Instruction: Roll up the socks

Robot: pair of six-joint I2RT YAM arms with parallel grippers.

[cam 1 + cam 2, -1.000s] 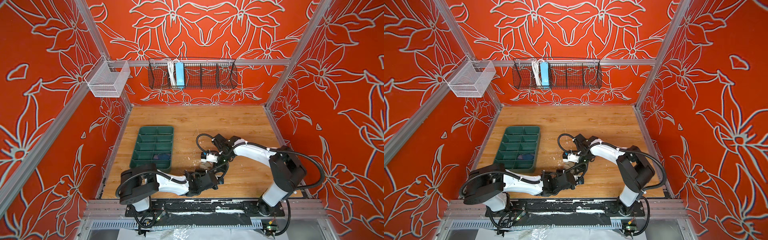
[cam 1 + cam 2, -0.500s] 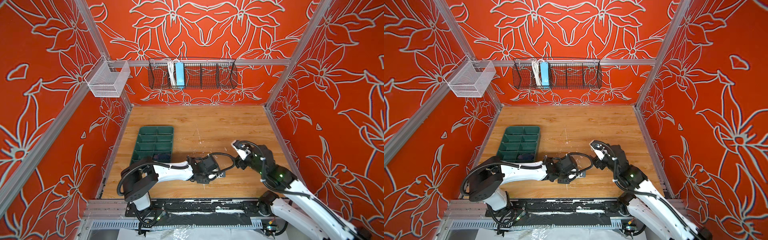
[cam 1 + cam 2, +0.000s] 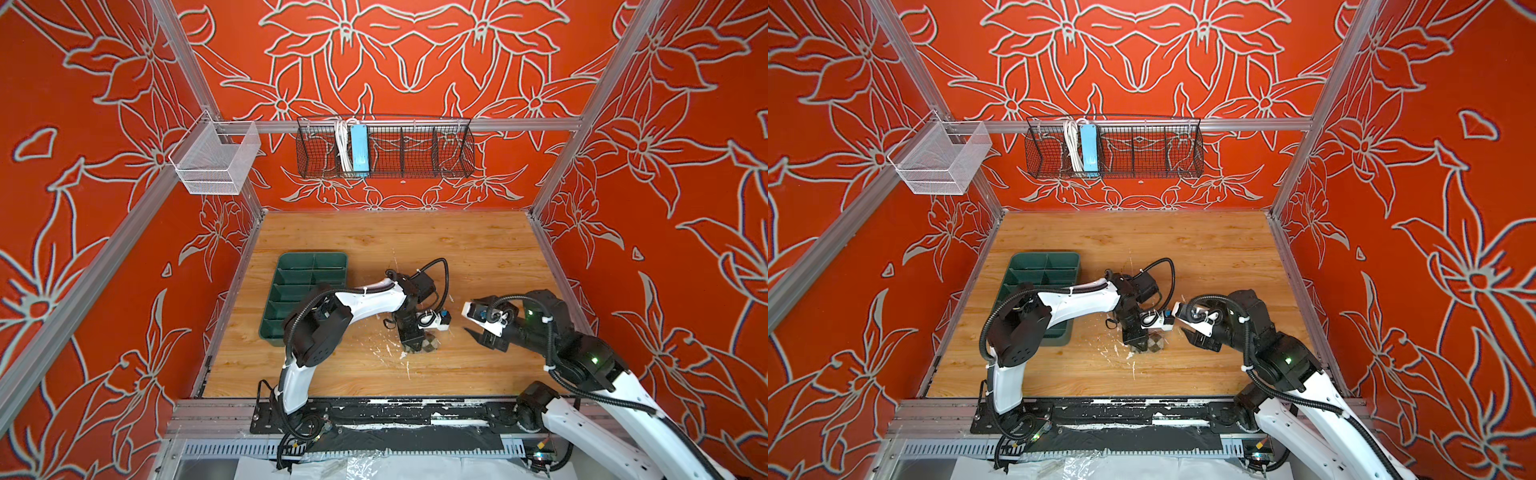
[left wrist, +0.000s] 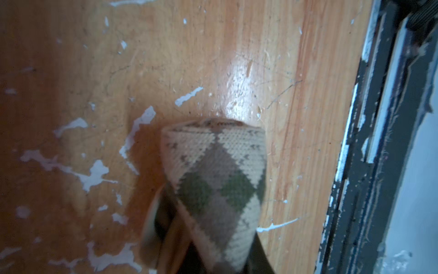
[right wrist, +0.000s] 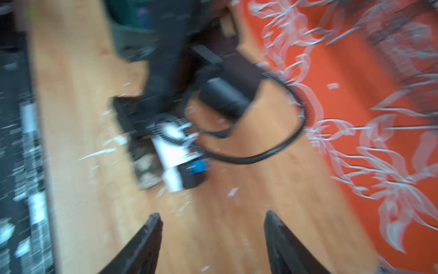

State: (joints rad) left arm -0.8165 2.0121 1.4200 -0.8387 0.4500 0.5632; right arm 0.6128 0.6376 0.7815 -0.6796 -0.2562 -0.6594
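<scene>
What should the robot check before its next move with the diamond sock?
1. The argyle sock is rolled into a bundle: not yet; it hangs in loose folds.
2. The left gripper is shut on the argyle sock: ok.
3. The right gripper is open, holds nothing and is apart from the sock: ok.
4. The sock is lifted off the table: cannot tell; it hangs close to the wood.
5. The purple sock is found: cannot tell; the left arm covers part of the green tray.
</scene>
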